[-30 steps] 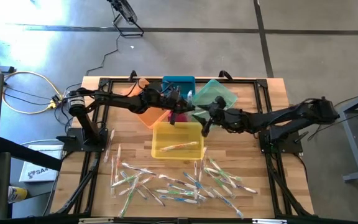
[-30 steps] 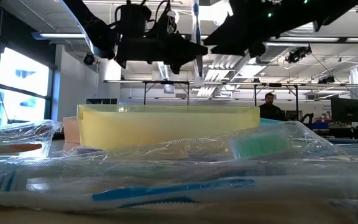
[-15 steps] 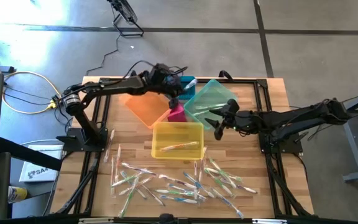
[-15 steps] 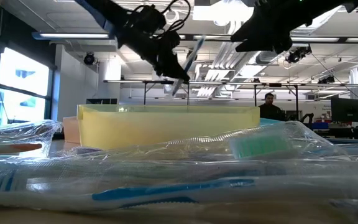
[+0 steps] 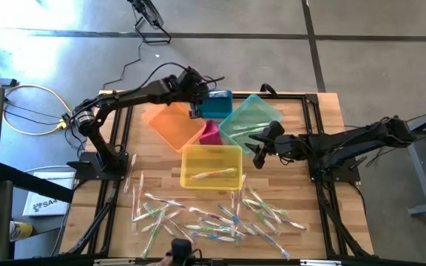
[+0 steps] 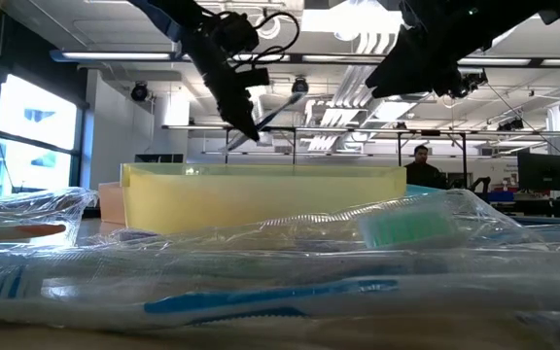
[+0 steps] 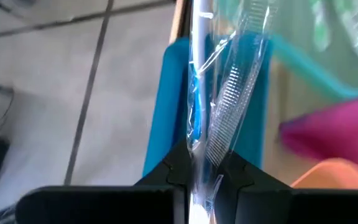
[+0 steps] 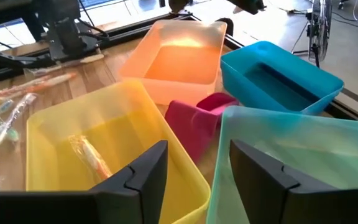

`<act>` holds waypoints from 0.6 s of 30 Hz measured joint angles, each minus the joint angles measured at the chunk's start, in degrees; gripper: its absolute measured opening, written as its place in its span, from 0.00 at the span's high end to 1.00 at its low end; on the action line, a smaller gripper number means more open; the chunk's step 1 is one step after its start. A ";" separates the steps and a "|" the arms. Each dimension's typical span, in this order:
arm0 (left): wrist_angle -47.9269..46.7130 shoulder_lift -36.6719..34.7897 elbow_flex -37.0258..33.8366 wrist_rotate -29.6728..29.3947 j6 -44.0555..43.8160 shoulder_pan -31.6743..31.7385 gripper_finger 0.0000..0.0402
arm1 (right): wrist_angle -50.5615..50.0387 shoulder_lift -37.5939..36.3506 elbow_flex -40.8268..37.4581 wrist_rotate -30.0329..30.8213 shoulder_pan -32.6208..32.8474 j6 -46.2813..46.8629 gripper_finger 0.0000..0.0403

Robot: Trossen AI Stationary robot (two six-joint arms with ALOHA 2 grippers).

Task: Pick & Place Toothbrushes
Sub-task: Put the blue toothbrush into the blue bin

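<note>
My left gripper (image 5: 197, 102) hovers over the blue bin (image 5: 216, 106) at the table's far side, shut on a wrapped toothbrush with a blue accent (image 7: 196, 93). In the low view the toothbrush (image 6: 272, 112) slants up from the left gripper (image 6: 245, 124). My right gripper (image 5: 258, 152) is open and holds nothing, above the near corner of the green bin (image 5: 251, 118); its fingers (image 8: 143, 171) point toward the yellow bin (image 8: 104, 134). One orange-accented toothbrush (image 5: 213, 174) lies in the yellow bin. Many wrapped toothbrushes (image 5: 213, 218) lie scattered near the table's near edge. My left gripper pinches the toothbrush between its two fingers through the clear wrapper, at one end of it (image 7: 197, 163). The rest of the brush and the wrapper's crimped strip (image 7: 229, 106) stick out forward past the fingertips. It is lifted clear, above the blue bin.
An orange bin (image 5: 172, 125) and a tilted pink bin (image 5: 210, 134) crowd between the blue, green and yellow bins. A black frame runs along the table's edges (image 5: 318, 140). Bare wood lies left of the yellow bin (image 5: 154, 166). A person stands far off in the room (image 6: 422, 165).
My left gripper has carried the toothbrush from above the pink and yellow bins toward the far edge, over the blue bin. The brush has tipped from upright to slanting. My right gripper has drawn back a little toward the table's right.
</note>
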 joint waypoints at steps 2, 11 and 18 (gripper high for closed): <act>-0.33 0.00 0.00 -2.45 0.15 0.67 0.93 | 0.20 0.11 0.00 0.08 0.00 0.00 0.61; -1.15 1.55 0.09 -10.52 9.14 0.93 0.93 | 0.19 1.30 0.00 0.03 -0.02 -0.01 0.65; -0.34 6.73 0.07 -17.02 11.19 0.93 0.93 | 0.63 2.10 0.00 0.03 -0.02 -0.01 0.67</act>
